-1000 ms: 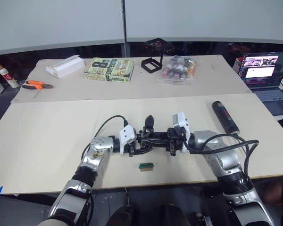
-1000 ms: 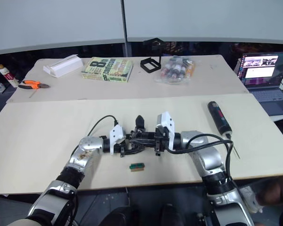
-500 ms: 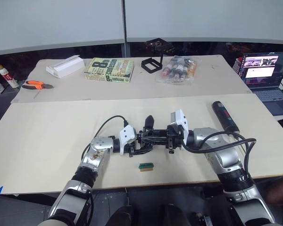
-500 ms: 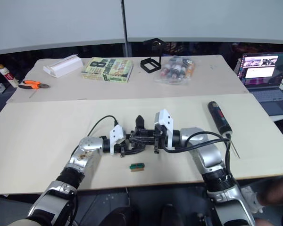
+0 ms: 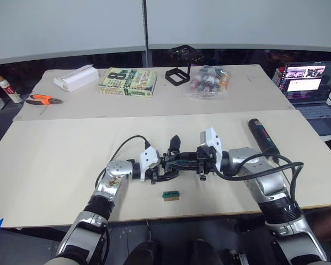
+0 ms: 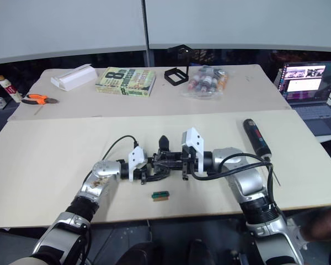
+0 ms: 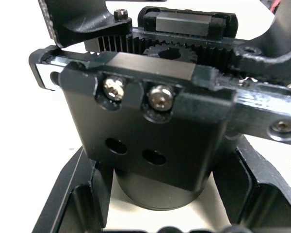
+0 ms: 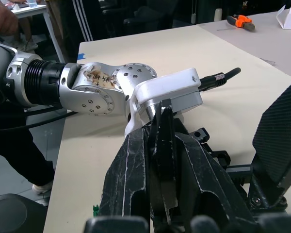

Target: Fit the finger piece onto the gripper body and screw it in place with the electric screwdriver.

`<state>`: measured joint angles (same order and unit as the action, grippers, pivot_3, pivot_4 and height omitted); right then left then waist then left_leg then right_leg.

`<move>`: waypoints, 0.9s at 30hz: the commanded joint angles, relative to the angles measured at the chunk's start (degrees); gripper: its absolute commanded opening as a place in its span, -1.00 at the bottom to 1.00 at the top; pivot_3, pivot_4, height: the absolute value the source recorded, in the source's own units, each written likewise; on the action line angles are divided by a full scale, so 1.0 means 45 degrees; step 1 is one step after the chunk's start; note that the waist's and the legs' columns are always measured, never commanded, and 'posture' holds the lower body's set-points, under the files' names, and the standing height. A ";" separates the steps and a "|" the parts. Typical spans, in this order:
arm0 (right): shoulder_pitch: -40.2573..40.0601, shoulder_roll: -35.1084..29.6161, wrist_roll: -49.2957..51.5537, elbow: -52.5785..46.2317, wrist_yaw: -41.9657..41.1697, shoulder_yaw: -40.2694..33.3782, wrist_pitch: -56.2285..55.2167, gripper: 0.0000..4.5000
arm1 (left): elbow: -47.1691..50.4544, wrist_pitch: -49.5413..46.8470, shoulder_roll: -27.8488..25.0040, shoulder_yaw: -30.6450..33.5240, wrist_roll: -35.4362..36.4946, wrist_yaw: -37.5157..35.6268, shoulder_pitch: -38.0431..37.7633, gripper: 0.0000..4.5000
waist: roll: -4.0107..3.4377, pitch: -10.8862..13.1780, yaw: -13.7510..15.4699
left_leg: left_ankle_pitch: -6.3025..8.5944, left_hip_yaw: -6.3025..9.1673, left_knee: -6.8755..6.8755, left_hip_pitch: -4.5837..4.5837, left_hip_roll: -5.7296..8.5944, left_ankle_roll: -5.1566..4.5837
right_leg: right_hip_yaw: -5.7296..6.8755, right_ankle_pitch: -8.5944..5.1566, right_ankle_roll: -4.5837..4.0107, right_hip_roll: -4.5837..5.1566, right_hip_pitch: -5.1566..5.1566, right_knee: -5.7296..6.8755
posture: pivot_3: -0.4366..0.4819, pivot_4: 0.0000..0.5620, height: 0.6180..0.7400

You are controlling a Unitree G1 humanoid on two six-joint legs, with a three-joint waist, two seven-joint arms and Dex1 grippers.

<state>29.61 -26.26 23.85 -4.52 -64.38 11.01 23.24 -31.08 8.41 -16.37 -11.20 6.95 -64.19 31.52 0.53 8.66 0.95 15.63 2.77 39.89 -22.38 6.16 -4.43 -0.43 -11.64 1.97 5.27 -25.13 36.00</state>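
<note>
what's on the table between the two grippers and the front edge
A small green block lies there alone, just in front of the gripper body that the left gripper and right gripper meet at, per the eye views.

Free room and obstacles. My two grippers meet around the gripper body (image 5: 174,160) mid-table, blocking passage there. Just before them lies a small green block (image 5: 170,195). To my right, the electric screwdriver (image 5: 263,137) lies alone on bare tabletop (image 5: 60,154), its near end crowded by my right arm and cable. The far edge is crowded by a book (image 5: 128,82), white box (image 5: 75,77) and pliers (image 5: 40,99).
</note>
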 commanded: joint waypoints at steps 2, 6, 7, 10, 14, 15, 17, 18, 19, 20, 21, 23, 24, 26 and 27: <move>-0.0060 0.0069 0.0165 -0.0290 -0.0052 -0.0145 -0.0236 -0.85 | 0.0209 -0.0135 0.0063 -0.0201 -0.0051 -0.0054 -0.0128 0.04 | 0.0000 0.0000 -0.0005 | 0.0000 -0.0001 0.0000 0.0000 0.0000 0.0000 | 0.0000 0.0000 0.0000 0.0000 0.0000 0.0000 | -0.05 -0.47 1.00; 0.0030 0.0044 0.0492 -0.0467 -0.0142 -0.0605 -0.0376 -0.85 | 0.0209 -0.0147 0.0056 -0.0191 -0.0041 -0.0055 -0.0135 0.04 | 0.0000 0.0000 -0.0001 | 0.0000 0.0000 0.0000 -0.0003 0.0001 0.0000 | 0.0001 0.0000 0.0000 0.0000 -0.0002 0.0000 | -0.05 -0.47 1.00; 0.0049 0.0055 0.0532 -0.0509 -0.0152 -0.0646 -0.0370 -0.85 | 0.0210 -0.0149 0.0050 -0.0188 -0.0037 -0.0061 -0.0137 0.04 | 0.0000 0.0000 0.0000 | 0.0000 0.0000 0.0000 -0.0004 0.0001 0.0000 | 0.0000 0.0000 0.0000 0.0000 -0.0002 0.0000 | -0.05 -0.47 1.00; 0.0185 0.0208 0.0881 -0.0739 -0.0153 -0.0837 -0.0331 -0.85 | 0.0209 -0.0152 0.0056 -0.0192 -0.0034 -0.0066 -0.0140 0.04 | 0.0000 0.0000 -0.0003 | 0.0000 0.0000 -0.0001 -0.0004 0.0001 0.0000 | 0.0001 0.0000 0.0000 0.0000 -0.0002 0.0000 | -0.05 -0.47 1.00; 0.0307 0.0422 0.0869 -0.0808 -0.0040 -0.0641 -0.0201 -0.85 | 0.0212 -0.0165 0.0077 -0.0216 -0.0044 -0.0067 -0.0146 0.04 | 0.0000 0.0000 -0.0003 | 0.0000 -0.0001 -0.0002 -0.0005 0.0000 0.0000 | -0.0001 0.0000 0.0000 0.0001 -0.0002 0.0000 | -0.05 -0.47 1.00; 0.0317 0.0473 0.0797 -0.0784 -0.0019 -0.0564 -0.0193 -0.85 | 0.0214 -0.0170 0.0080 -0.0219 -0.0044 -0.0067 -0.0148 0.04 | 0.0000 0.0000 -0.0003 | 0.0000 -0.0001 -0.0002 -0.0004 0.0001 0.0000 | 0.0001 0.0000 0.0000 0.0001 -0.0002 0.0000 | -0.05 -0.47 1.00; 0.0323 0.0532 0.0613 -0.0710 0.0010 -0.0369 -0.0114 -0.85 | 0.0226 -0.0188 0.0091 -0.0227 -0.0045 -0.0061 -0.0152 0.04 | 0.0000 0.0000 0.0000 | 0.0000 0.0000 -0.0002 -0.0004 0.0000 0.0000 | 0.0002 0.0000 0.0000 0.0000 -0.0002 0.0000 | -0.05 -0.47 1.00; 0.0317 0.0508 0.0520 -0.0664 0.0013 -0.0286 -0.0053 -0.85 | 0.0233 -0.0196 0.0094 -0.0229 -0.0047 -0.0057 -0.0154 0.04 | 0.0000 0.0000 -0.0001 | 0.0000 -0.0001 -0.0002 -0.0004 0.0001 0.0000 | 0.0001 0.0000 0.0000 0.0000 -0.0004 0.0000 | -0.05 -0.47 1.00; 0.0313 0.0484 0.0466 -0.0632 0.0021 -0.0226 -0.0016 -0.85 | 0.0238 -0.0202 0.0095 -0.0230 -0.0048 -0.0055 -0.0155 0.04 | 0.0000 0.0000 -0.0003 | 0.0000 0.0000 -0.0002 -0.0005 0.0001 0.0000 | 0.0002 0.0000 0.0000 0.0001 -0.0004 0.0000 | -0.05 -0.47 1.00; 0.0311 0.0432 0.0400 -0.0581 0.0045 -0.0169 0.0024 -0.85 | 0.0245 -0.0209 0.0096 -0.0230 -0.0049 -0.0051 -0.0159 0.04 | 0.0000 0.0000 -0.0002 | 0.0000 -0.0001 -0.0002 -0.0004 0.0002 0.0000 | 0.0001 0.0000 0.0000 0.0000 -0.0004 0.0000 | -0.05 -0.47 1.00; 0.0292 0.0378 0.0321 -0.0503 0.0068 -0.0113 0.0036 -0.85 | 0.0261 -0.0217 0.0088 -0.0227 -0.0049 -0.0050 -0.0171 0.04 | 0.0000 0.0000 0.0001 | 0.0000 0.0000 -0.0002 -0.0005 0.0002 0.0000 | 0.0002 0.0000 0.0000 0.0001 -0.0004 0.0000 | -0.05 -0.47 1.00; 0.0221 0.0201 0.0102 -0.0375 0.0076 0.0018 0.0056 -0.85 | 0.0304 -0.0235 0.0059 -0.0216 -0.0045 -0.0057 -0.0209 0.04 | 0.0000 0.0000 0.0002 | 0.0000 -0.0001 -0.0002 -0.0005 0.0002 0.0000 | 0.0002 0.0000 0.0000 0.0000 -0.0004 0.0000 | -0.05 -0.47 1.00; 0.0198 0.0127 0.0050 -0.0351 0.0086 0.0062 0.0141 -0.85 | 0.0302 -0.0235 0.0057 -0.0214 -0.0048 -0.0054 -0.0213 0.04 | 0.0000 0.0000 0.0001 | 0.0000 0.0000 -0.0002 -0.0004 0.0002 0.0000 | 0.0002 0.0000 0.0000 0.0000 -0.0004 0.0000 | -0.05 -0.47 1.00; 0.0164 0.0022 -0.0064 -0.0308 0.0105 0.0116 0.0169 -0.85 | 0.0300 -0.0235 0.0063 -0.0213 -0.0051 -0.0046 -0.0215 0.04 | 0.0000 0.0000 -0.0011 | 0.0000 -0.0001 -0.0002 -0.0005 0.0002 0.0000 | 0.0002 0.0000 0.0000 0.0000 -0.0004 -0.0001 | -0.05 -0.47 1.00; 0.0148 -0.0012 -0.0043 -0.0308 0.0106 0.0117 0.0236 -0.85 | 0.0305 -0.0235 0.0068 -0.0215 -0.0050 -0.0046 -0.0218 0.04 | 0.0000 0.0000 -0.0012 | 0.0000 -0.0002 -0.0002 -0.0005 0.0001 0.0000 | 0.0001 0.0000 0.0000 0.0000 -0.0005 0.0000 | -0.05 -0.47 1.00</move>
<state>30.16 -25.90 23.61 -5.07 -63.76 11.71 23.88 -30.27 7.56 -16.35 -11.19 7.00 -64.08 31.18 0.53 8.67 0.90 15.63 2.76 39.87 -22.40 6.17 -4.43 -0.43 -11.64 1.97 5.27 -25.15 36.00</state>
